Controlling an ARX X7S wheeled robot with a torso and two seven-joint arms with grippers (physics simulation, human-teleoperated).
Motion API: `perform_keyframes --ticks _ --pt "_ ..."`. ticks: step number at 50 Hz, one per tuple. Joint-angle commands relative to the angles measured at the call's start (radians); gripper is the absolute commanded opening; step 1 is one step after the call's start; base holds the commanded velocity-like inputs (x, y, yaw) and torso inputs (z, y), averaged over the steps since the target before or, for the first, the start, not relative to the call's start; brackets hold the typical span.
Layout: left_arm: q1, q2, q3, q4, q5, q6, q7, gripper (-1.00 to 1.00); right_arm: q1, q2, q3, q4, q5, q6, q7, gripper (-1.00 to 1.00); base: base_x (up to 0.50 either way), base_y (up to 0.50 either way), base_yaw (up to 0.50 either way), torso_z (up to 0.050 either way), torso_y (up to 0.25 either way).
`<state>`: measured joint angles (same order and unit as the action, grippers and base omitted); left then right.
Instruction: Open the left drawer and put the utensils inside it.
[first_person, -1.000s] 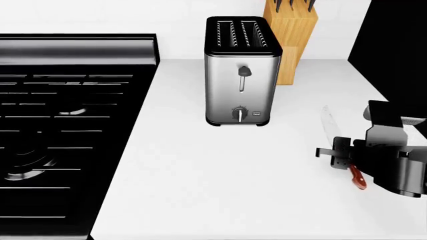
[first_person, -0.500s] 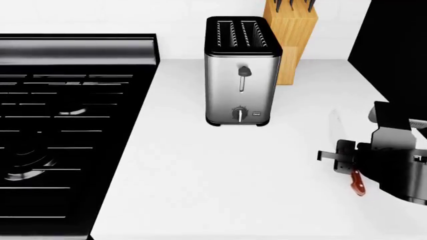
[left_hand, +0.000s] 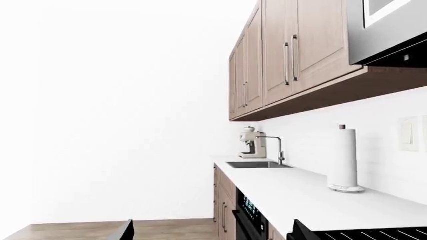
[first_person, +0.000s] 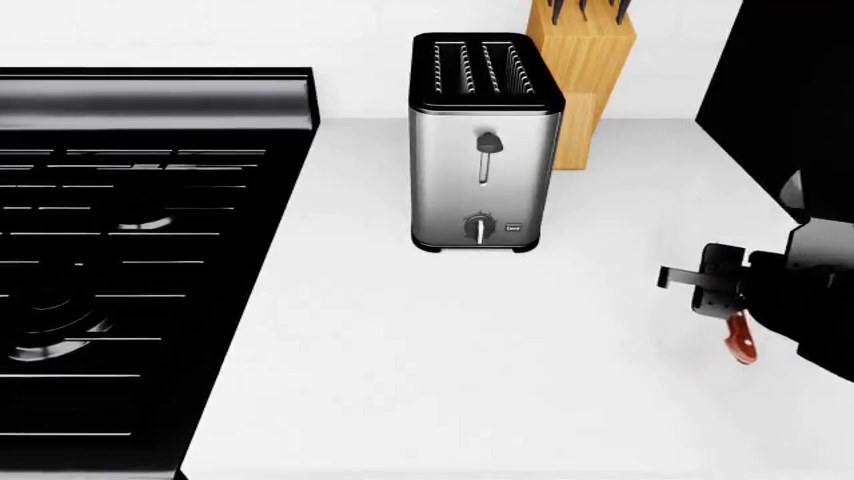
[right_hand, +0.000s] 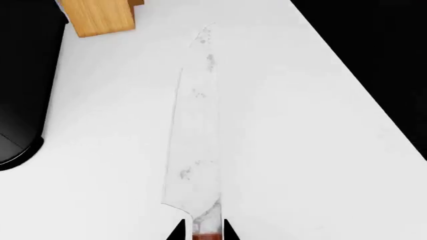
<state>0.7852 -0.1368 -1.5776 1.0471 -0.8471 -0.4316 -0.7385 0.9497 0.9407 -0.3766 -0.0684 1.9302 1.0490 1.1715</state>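
right gripper (first_person: 714, 285) clamped on knife (right_hand: 193, 145) handle.

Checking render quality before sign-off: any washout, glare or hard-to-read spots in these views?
Right wrist view: the pale knife blade nearly blends into the white counter. Head view: the right gripper is dark against partly black surroundings. Left wrist view: the wall is blown out white.

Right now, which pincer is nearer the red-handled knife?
Right. The right pincer has its fingertips on either side of the knife at the handle end. The left pincer is off by the sink stretch of counter, with no knife in its view.
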Motion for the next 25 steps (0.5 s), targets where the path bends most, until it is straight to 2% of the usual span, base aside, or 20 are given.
perform_keyframes --ticks 1,25 --pt "0.000 -0.001 -0.026 0.000 -0.020 -0.008 0.004 1.00 0.090 0.021 0.010 -0.025 0.067 0.018 0.064 -1.00 0.00 0.00 0.00 0.000 0.000" --pt "0.000 -0.005 -0.089 0.000 -0.074 -0.026 0.012 1.00 0.466 0.003 -0.086 0.038 0.266 0.125 0.251 -1.00 0.00 0.00 0.00 0.000 0.000"
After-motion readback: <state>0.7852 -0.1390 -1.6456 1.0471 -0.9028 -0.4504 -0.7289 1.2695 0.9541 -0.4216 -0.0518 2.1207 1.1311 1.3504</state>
